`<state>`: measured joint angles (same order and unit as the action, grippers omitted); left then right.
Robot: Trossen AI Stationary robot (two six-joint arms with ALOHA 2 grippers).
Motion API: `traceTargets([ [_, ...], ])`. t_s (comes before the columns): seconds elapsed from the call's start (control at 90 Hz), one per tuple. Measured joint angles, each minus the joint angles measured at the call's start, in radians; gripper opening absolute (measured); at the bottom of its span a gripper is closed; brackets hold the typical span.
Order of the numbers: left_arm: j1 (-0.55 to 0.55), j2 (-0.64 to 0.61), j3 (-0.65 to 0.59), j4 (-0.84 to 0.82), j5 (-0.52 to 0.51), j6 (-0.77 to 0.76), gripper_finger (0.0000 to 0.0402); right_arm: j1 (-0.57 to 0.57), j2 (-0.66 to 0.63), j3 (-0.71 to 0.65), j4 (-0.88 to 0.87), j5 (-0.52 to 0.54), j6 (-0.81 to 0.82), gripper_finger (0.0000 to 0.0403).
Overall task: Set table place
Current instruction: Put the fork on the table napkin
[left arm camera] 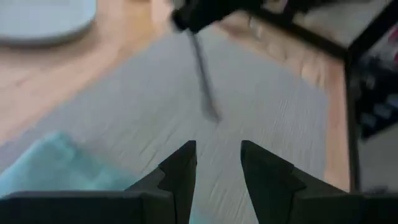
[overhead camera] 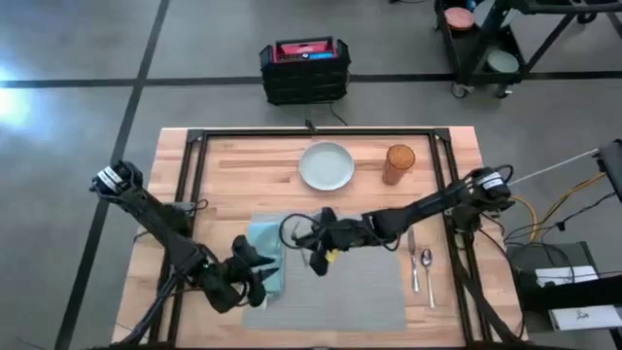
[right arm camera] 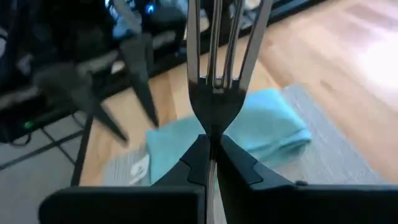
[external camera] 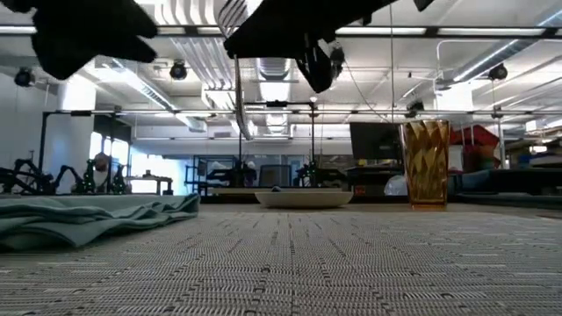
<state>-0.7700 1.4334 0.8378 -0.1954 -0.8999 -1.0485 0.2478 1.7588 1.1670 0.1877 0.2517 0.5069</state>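
With my right end effector (right arm camera: 212,152) pinched shut on the fork (right arm camera: 217,68) above the placemat (overhead camera: 360,287), a slip could drop it crooked, while my left end effector (left arm camera: 217,165) hovers part-open and empty.

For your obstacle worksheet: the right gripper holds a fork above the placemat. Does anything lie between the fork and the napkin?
Nothing visible. The right gripper holds the fork over bare placemat; the napkin lies just beyond. The left gripper hovers open over the napkin's near end.

Woven grey placemat (overhead camera: 364,282), shiny metal fork (right arm camera: 219,68), wooden table (overhead camera: 262,165)
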Motion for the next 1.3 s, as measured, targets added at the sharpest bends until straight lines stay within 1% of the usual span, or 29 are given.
traceTargets([
  [0.056,0.013,0.017,-0.015,0.058,-0.040,0.009,0.0113,-0.001,0.000,0.002,0.025,0.017,-0.014,0.0003],
  [0.167,0.048,0.046,-0.039,0.166,-0.080,0.057,0.0113,0.000,-0.001,0.006,0.076,0.039,-0.049,0.0003],
  [0.2,0.061,0.056,-0.041,0.208,-0.080,0.079,0.0113,0.000,-0.001,0.006,0.080,0.041,-0.053,0.0003],
  [0.456,0.139,0.097,-0.048,0.355,-0.086,0.211,0.0113,0.000,-0.001,0.004,0.080,0.048,-0.070,0.0003],
  [0.556,0.151,0.098,-0.048,0.386,-0.086,0.241,0.0113,0.000,-0.001,0.003,0.080,0.056,-0.076,0.0003],
  [0.922,0.230,0.102,-0.048,0.414,-0.083,0.256,0.0112,0.000,0.016,0.002,0.089,0.067,-0.073,0.0003],
  [0.967,0.233,0.102,-0.048,0.415,-0.083,0.263,0.0106,0.000,0.018,0.002,0.083,0.068,-0.073,0.0003],
  [1.022,0.235,0.102,-0.048,0.421,-0.081,0.280,0.0087,0.000,0.018,0.002,0.083,0.068,-0.073,0.0003],
  [1.122,0.234,0.100,-0.048,0.424,-0.080,0.287,0.0030,0.000,0.020,0.002,0.087,0.069,-0.069,0.0003],
  [1.167,0.235,0.100,-0.048,0.423,-0.078,0.289,0.0012,-0.001,0.021,0.002,0.086,0.070,-0.060,0.0003],
  [1.3,0.235,0.097,-0.048,0.422,-0.064,0.293,0.0004,-0.002,0.018,0.002,0.074,0.065,-0.060,0.0005],
])
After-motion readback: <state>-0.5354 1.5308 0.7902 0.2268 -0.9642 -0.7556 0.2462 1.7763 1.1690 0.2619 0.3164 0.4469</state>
